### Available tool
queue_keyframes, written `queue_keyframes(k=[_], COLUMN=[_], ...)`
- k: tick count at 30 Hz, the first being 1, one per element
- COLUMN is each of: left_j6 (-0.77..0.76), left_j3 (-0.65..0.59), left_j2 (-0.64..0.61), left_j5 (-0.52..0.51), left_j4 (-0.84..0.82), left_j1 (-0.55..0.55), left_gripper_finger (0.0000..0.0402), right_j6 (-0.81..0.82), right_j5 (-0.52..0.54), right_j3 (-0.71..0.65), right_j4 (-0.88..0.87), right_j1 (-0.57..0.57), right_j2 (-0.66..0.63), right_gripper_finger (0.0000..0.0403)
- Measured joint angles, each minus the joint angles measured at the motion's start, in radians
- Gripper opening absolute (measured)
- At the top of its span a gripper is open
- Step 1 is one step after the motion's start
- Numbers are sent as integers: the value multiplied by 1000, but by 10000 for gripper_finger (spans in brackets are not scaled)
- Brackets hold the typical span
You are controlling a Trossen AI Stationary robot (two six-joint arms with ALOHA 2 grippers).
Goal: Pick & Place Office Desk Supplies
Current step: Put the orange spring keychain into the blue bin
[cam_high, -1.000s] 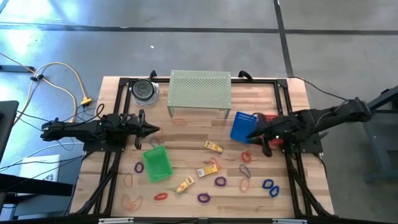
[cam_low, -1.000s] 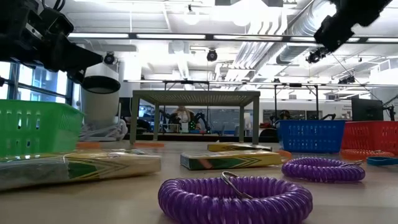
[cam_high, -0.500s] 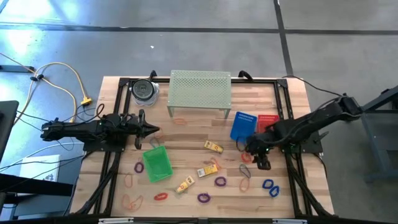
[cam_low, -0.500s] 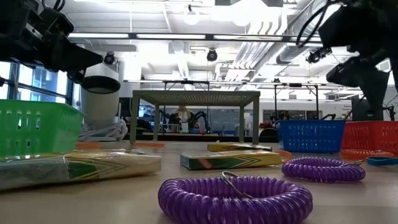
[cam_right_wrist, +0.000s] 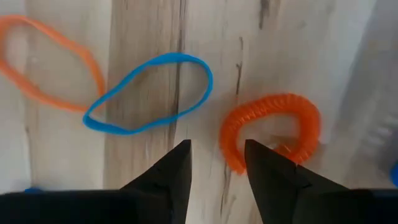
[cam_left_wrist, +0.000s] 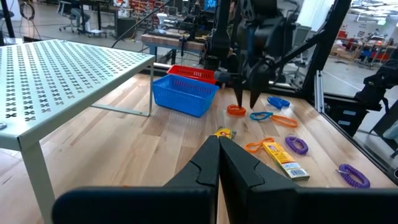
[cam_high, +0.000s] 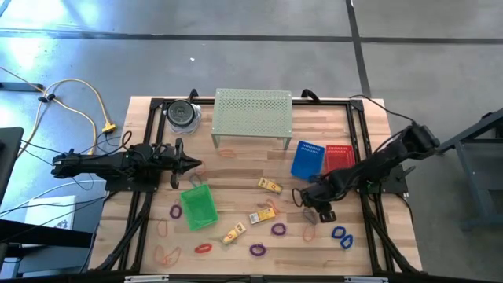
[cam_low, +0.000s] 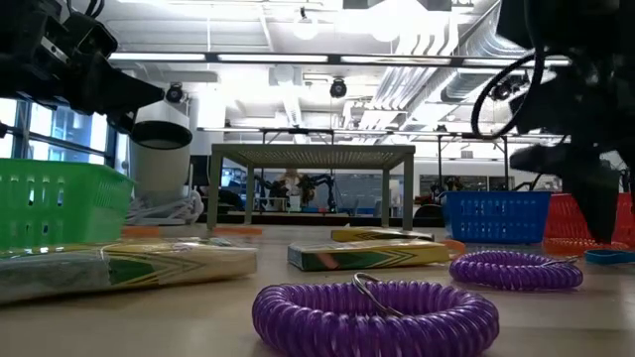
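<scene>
Desk supplies lie scattered on the wooden table: yellow packets (cam_high: 269, 185) (cam_high: 262, 214) (cam_high: 233, 233), purple coiled loops (cam_high: 278, 229) (cam_low: 375, 315), blue coils (cam_high: 341, 236), a red loop (cam_high: 203, 248). My right gripper (cam_high: 311, 201) (cam_right_wrist: 217, 168) is open and points down just over an orange coiled loop (cam_right_wrist: 270, 124) (cam_left_wrist: 236, 111); the loop's near arc lies between the fingertips. A thin blue loop (cam_right_wrist: 149, 93) and a thin orange loop (cam_right_wrist: 50, 68) lie flat beside it. My left gripper (cam_high: 196, 163) (cam_left_wrist: 219, 140) is shut and waits above the table's left side.
A blue basket (cam_high: 308, 159) and a red basket (cam_high: 338, 157) stand just beyond my right gripper. A green basket (cam_high: 198, 206) sits near the left arm. The pale-green perforated shelf (cam_high: 253, 112) and a round container (cam_high: 182, 115) stand at the far edge.
My right gripper has moved from above the blue and red baskets toward the table's near-left and down, arriving low over the orange coiled loop. Nothing on the table has shifted.
</scene>
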Motion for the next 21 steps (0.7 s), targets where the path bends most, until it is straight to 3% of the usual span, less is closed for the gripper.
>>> queue_keyframes(k=[14, 17, 21], left_j6=[0, 0, 0], left_j3=[0, 0, 0], left_j2=[1, 1, 1], left_j5=[0, 0, 0], left_j4=[0, 0, 0], left_j1=[-2, -2, -2], left_gripper_finger=[0, 0, 0], right_j6=[-119, -120, -121], right_j5=[37, 41, 53], right_j3=[10, 9, 7], right_j4=[0, 3, 6], right_j1=[1, 1, 0], right_j2=[111, 112, 112], right_gripper_finger=[134, 113, 51])
